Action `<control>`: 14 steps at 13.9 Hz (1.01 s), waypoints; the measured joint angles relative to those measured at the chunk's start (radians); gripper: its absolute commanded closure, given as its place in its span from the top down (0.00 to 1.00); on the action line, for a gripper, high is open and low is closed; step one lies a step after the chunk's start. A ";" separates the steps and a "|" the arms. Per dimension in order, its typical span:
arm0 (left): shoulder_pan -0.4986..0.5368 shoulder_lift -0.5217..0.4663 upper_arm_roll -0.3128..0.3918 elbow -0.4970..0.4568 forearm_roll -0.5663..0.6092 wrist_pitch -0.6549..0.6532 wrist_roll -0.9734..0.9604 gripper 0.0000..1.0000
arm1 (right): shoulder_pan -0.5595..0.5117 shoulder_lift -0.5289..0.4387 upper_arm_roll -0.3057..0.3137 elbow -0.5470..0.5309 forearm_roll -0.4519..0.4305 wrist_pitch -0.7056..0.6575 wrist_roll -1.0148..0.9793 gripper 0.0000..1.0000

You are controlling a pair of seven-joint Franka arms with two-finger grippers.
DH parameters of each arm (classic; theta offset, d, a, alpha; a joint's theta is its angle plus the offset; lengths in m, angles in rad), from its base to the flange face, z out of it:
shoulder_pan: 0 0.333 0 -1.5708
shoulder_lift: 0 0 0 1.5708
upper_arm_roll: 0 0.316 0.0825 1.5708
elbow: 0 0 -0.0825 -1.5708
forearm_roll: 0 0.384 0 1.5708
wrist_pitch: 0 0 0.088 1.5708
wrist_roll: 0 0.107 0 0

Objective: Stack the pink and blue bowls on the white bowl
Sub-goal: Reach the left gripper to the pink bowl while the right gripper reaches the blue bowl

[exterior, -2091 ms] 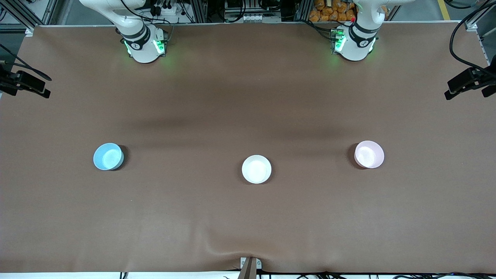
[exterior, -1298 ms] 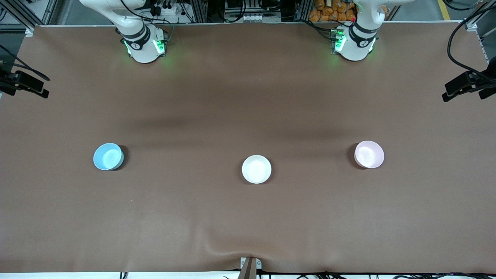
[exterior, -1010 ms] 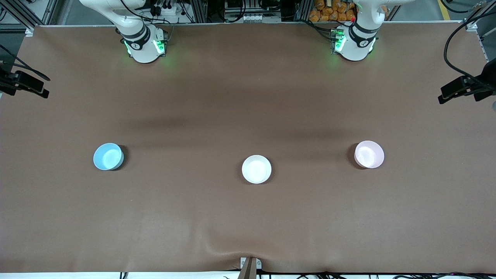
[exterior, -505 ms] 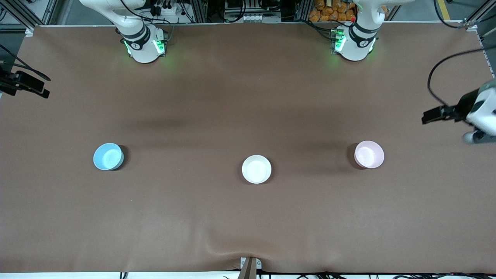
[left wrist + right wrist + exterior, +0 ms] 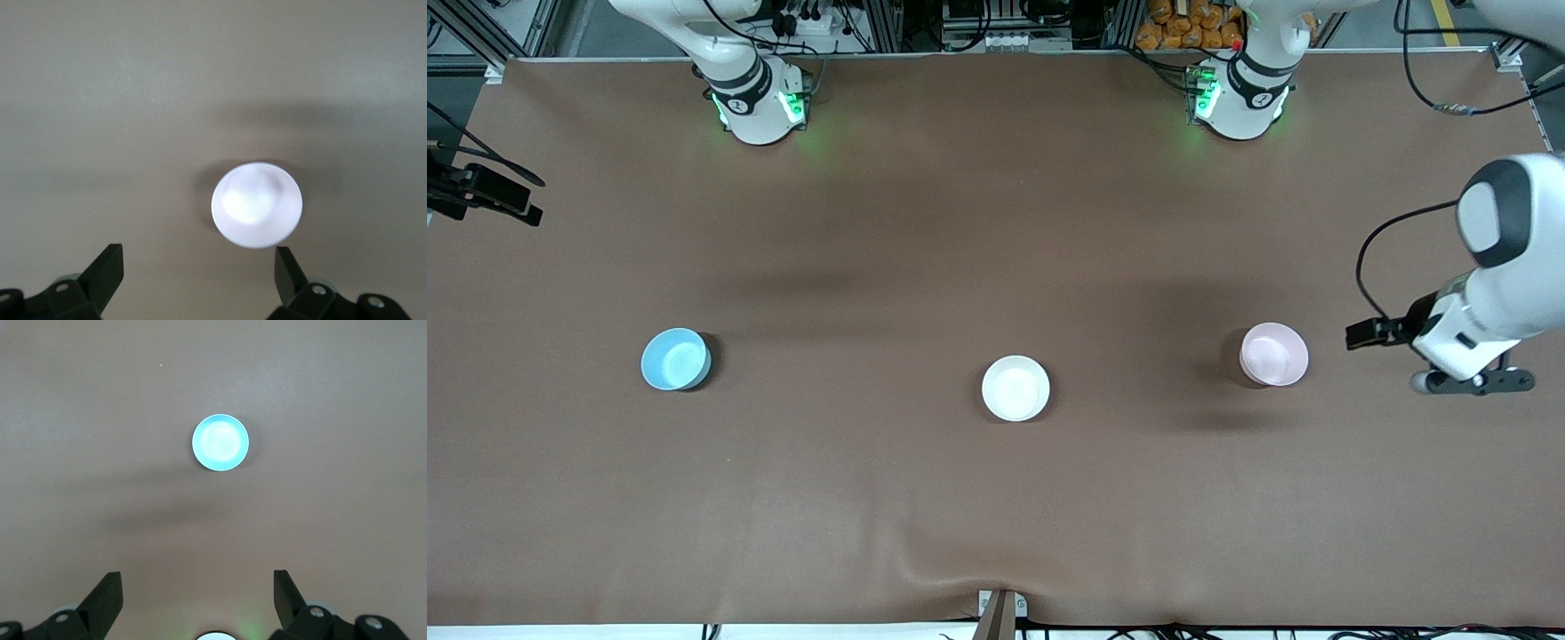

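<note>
The pale pink bowl (image 5: 1274, 354) stands upright toward the left arm's end of the table. The white bowl (image 5: 1016, 388) stands in the middle. The light blue bowl (image 5: 676, 359) stands toward the right arm's end. My left gripper (image 5: 1474, 380) hangs over the table beside the pink bowl, on the side toward the left arm's end. It is open and empty (image 5: 199, 257), with the pink bowl (image 5: 257, 205) just ahead of its fingertips, apart from them. My right gripper (image 5: 197, 583) is open and empty, high over the table, with the blue bowl (image 5: 221, 443) far below.
The brown table cover (image 5: 996, 498) has a raised wrinkle at its edge nearest the front camera. The bases (image 5: 760, 102) of two other arms stand along the edge farthest from that camera. Only a black part of the right hand (image 5: 489, 191) shows in the front view.
My left arm has swung in from the table's end and come down beside the pink bowl. The right arm has stayed where it was. The three bowls have not moved.
</note>
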 measured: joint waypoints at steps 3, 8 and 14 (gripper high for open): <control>0.000 0.055 -0.001 -0.048 0.000 0.128 0.009 1.00 | 0.000 0.000 0.000 -0.003 0.000 0.000 0.000 1.00; -0.004 0.107 -0.010 -0.162 0.001 0.298 0.019 0.89 | 0.000 0.004 0.000 -0.023 0.000 0.015 0.000 1.00; -0.003 0.140 -0.014 -0.256 0.001 0.430 0.081 0.64 | 0.000 0.012 0.000 -0.127 0.000 0.140 -0.007 1.00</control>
